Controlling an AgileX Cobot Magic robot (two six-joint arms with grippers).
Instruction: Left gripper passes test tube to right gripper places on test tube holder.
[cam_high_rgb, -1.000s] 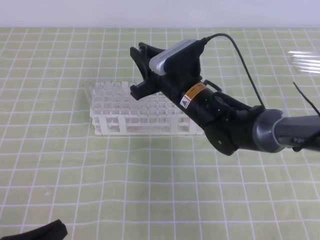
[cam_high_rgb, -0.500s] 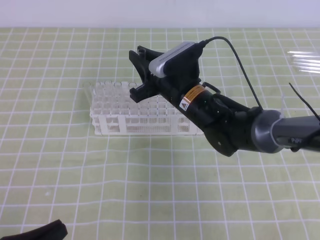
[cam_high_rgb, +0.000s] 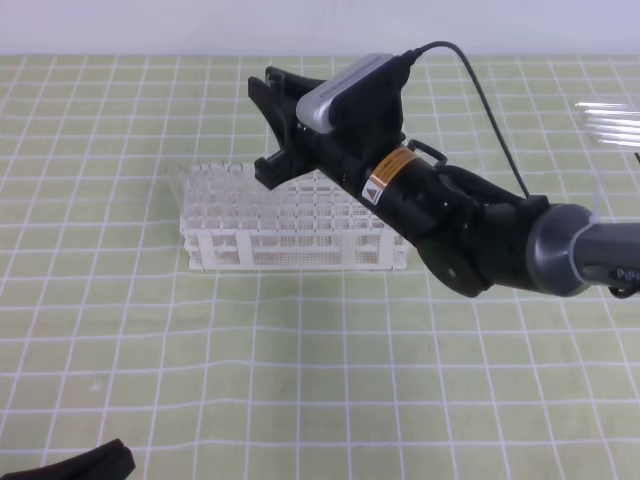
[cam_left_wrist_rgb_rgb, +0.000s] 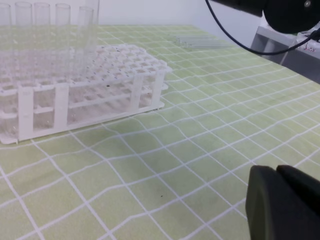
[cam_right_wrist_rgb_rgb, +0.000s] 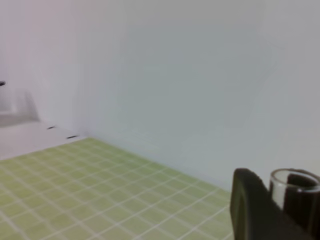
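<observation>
The right gripper (cam_high_rgb: 270, 130) hovers above the back left part of the white test tube holder (cam_high_rgb: 230, 250), its fingers pointing up and to the left. In the right wrist view the open mouth of the clear test tube (cam_right_wrist_rgb_rgb: 295, 182) sits between the black fingers (cam_right_wrist_rgb_rgb: 250, 210) of the right gripper (cam_right_wrist_rgb_rgb: 287, 202), which is shut on it. The glass barely shows in the exterior view. The left gripper (cam_high_rgb: 90, 465) rests low at the front left corner. Its fingers (cam_left_wrist_rgb_rgb: 280, 205) are pressed together with nothing between them.
Several clear tubes (cam_left_wrist_rgb_rgb: 42, 25) stand upright in the holder (cam_left_wrist_rgb_rgb: 135, 80) at its left end. More clear tubes (cam_high_rgb: 610, 120) lie flat on the green checked cloth at the far right. The right arm (cam_high_rgb: 560, 255) stretches over the table's right half.
The right gripper has risen a little and shifted left over the holder, still gripping the tube. The left gripper has stayed put.
</observation>
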